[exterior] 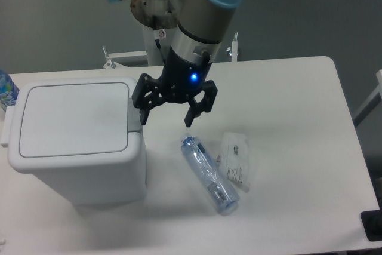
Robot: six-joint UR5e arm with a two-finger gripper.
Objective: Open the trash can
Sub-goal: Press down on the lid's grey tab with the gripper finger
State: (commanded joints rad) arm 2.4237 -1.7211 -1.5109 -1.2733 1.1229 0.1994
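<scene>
The trash can (pixel 74 141) is a big white boxy bin at the left of the table, its flat lid (pixel 71 116) lying shut. Its grey push-button latch (pixel 134 116) sits on the right edge of the lid. My gripper (pixel 168 120) hangs open just to the right of the can, fingers pointing down. The left fingertip (pixel 144 119) is right beside the latch; whether it touches it I cannot tell. Nothing is between the fingers.
A clear plastic bottle (pixel 209 174) lies on the table below the gripper, with a clear plastic packet (pixel 237 159) to its right. A blue-patterned object (pixel 5 89) peeks in at the left edge behind the can. The arm's base post (pixel 161 34) stands at the back.
</scene>
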